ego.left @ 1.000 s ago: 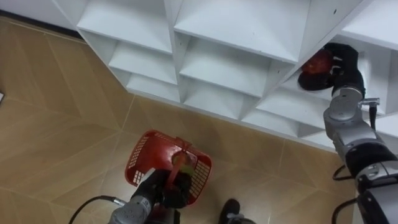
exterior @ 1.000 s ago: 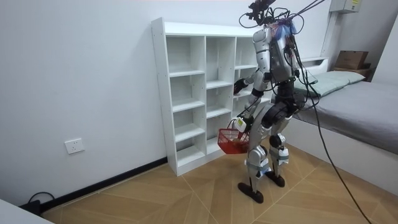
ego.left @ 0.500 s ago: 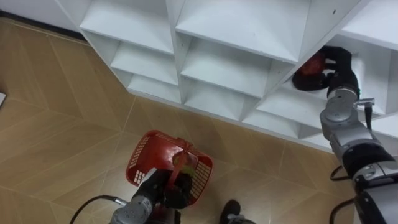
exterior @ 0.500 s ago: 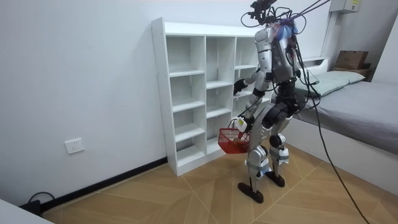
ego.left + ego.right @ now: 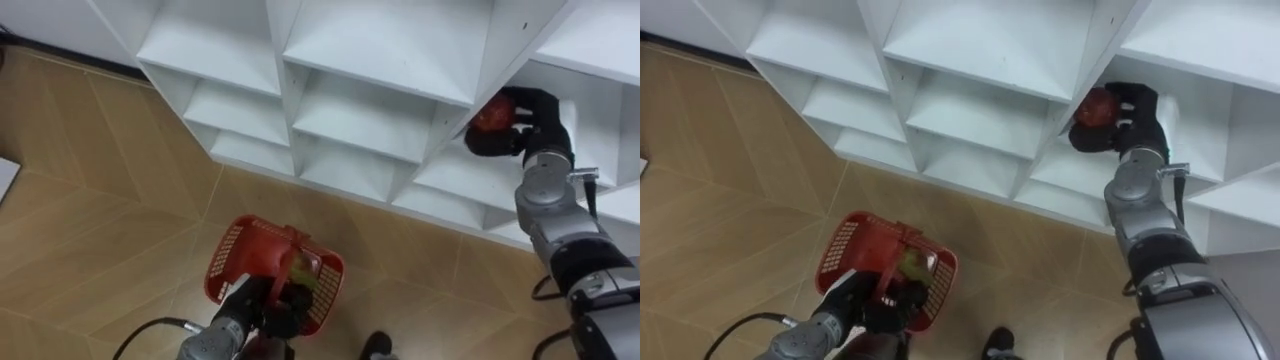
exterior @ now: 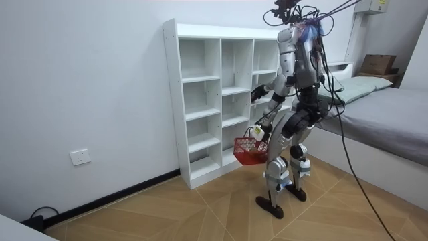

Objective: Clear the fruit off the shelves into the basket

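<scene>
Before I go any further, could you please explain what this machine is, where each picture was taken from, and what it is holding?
It is a two-legged humanoid robot standing before a white shelf unit, near a bed. The room view comes from a camera across the room; the two eye views come from its head, looking down. Its left hand grips the handle of a red basket above the wooden floor, with a yellow-green item inside. Its right hand reaches into a shelf compartment, fingers curled round a red fruit.
</scene>
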You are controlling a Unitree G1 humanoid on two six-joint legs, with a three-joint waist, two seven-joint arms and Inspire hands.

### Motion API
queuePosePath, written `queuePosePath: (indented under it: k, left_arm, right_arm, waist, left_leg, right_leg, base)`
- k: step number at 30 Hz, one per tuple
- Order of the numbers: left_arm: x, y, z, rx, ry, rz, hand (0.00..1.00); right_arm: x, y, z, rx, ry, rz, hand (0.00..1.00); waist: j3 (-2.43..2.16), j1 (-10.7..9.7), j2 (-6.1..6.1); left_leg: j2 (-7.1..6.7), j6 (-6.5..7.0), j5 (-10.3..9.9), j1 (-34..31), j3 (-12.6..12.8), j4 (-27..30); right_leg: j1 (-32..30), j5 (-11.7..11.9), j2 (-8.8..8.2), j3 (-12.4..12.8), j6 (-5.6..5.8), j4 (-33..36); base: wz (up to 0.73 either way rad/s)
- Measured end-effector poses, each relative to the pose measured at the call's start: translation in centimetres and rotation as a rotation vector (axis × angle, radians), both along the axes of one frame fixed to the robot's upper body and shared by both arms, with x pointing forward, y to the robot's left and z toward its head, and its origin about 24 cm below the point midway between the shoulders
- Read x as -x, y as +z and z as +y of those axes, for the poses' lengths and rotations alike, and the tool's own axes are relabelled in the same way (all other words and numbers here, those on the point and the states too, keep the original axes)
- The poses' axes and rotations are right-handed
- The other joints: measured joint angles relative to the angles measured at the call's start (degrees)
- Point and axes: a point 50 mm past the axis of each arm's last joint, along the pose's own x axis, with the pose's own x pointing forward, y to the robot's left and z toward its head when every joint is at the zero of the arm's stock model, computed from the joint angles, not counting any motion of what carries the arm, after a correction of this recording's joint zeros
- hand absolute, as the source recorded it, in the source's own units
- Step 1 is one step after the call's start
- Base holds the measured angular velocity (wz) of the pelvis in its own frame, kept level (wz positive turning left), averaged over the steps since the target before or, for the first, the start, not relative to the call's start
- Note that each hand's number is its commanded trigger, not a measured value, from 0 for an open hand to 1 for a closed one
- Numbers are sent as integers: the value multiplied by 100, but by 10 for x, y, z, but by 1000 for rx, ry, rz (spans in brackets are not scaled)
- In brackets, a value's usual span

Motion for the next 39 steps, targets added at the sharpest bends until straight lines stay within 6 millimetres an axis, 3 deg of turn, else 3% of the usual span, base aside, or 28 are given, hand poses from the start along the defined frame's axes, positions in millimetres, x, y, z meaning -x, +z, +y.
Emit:
queuePosePath:
  k: [8,11,13,14,15,21,24,29,39]
  left_arm:
    - [-2,1,10,4,55,-10,100]
    - [-2,3,17,2,83,-30,100]
    - [7,-1,21,1,98,-17,100]
    - [10,-3,23,2,105,-11,100]
    - [15,-5,23,7,118,0,100]
    - [22,-7,20,38,153,8,100]
    - [26,-4,22,52,164,-18,100]
    - [29,-3,21,75,167,-38,100]
    - [21,7,14,109,154,-98,100]
  right_arm:
    - [31,-28,11,-19,121,32,100]
    - [48,-43,17,-46,166,69,100]
    - [67,-64,22,-75,197,147,100]
    - [73,-70,24,-86,203,164,100]
    - [85,-77,27,-102,220,186,100]
    - [118,-93,48,-181,325,236,100]
    - [128,-95,59,-197,385,250,100]
    - [132,-95,70,-245,434,254,100]
    - [130,-92,89,-287,491,229,100]
  waist:
    - [-15,-236,-6]
    - [-98,-374,-5]
    - [-229,-481,10]
    - [-263,-493,6]
    - [-328,-525,15]
    - [-414,-624,90]
    - [-420,-629,102]
    - [-396,-657,139]
    - [-357,-703,231]
  left_leg:
    - [24,9,-10,333,109,-73]
    - [60,-2,-27,527,106,-134]
    - [102,-14,-66,860,141,-227]
    - [104,-17,-73,962,159,-272]
    - [107,-20,-90,1121,165,-345]
    - [153,-26,-93,1713,313,-667]
    - [197,-43,-107,1952,467,-781]
    - [201,-53,-152,2360,520,-921]
    - [202,-54,-202,2415,538,-918]
  right_leg:
    - [349,-23,42,64,42,-183]
    - [600,15,100,31,46,-344]
    - [986,72,179,47,61,-602]
    - [1077,74,185,53,63,-650]
    - [1223,71,199,58,70,-713]
    - [1745,136,298,196,97,-1079]
    - [1923,211,362,350,102,-1213]
    - [2302,203,380,362,120,-1378]
    - [2378,185,382,371,139,-1386]
  base:
    - [-3]
    - [-1]
    - [-12]
    - [-11]
    - [-9]
    - [-14]
    - [-25]
    - [-5]
    - [0]
